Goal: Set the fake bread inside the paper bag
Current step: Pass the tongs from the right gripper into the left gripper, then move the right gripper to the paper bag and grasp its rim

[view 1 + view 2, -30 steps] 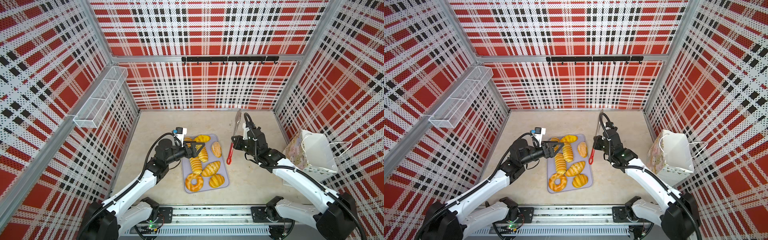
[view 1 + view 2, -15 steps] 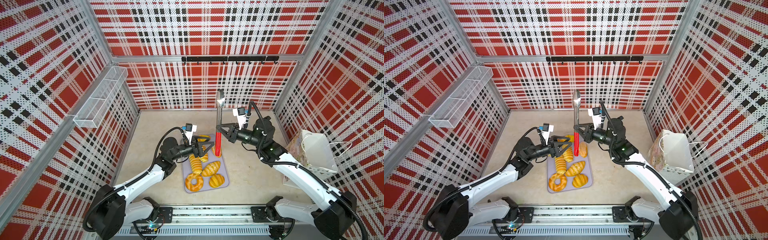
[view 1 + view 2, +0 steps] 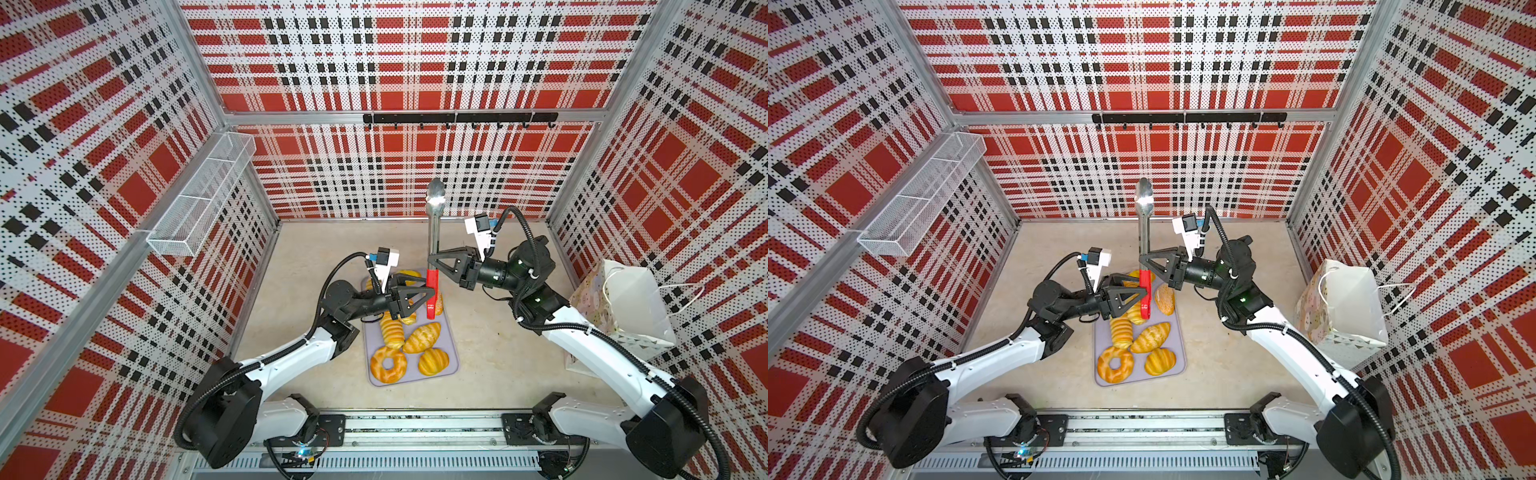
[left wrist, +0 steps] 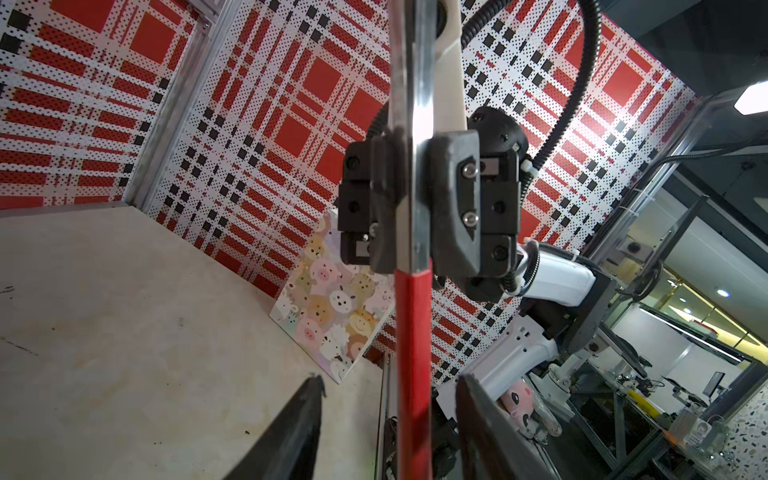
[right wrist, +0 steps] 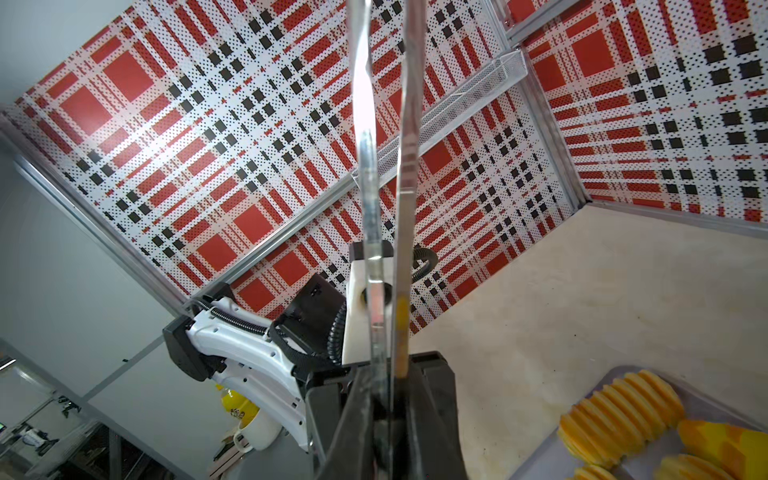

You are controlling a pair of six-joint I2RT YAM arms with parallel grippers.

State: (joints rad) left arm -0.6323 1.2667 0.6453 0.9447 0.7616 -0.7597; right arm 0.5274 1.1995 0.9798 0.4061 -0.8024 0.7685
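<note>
Right fingers [image 4: 453, 199]: clamped on the metal shaft of the tongs [image 3: 434, 226], just above the red handle [image 3: 431, 291].
Left fingers [image 4: 291, 432]: apart, one on each side of the red handle, with a gap on both sides; they grip nothing.
Tongs: upright, scoop ends up, handle hanging over the tray's [image 3: 454, 365] far end.
Fake bread [image 3: 422, 337]: on the tray, mid-counter [image 3: 498, 357], below both arms' fingers.
Paper bag [image 3: 631, 307]: standing at the counter's right edge, mouth up, well apart from the tray; the right arm is nearer.
Likely step: passing the tongs across.
Key relation: the handle's long axis runs upright between the left fingers, so they need only come together.
</note>
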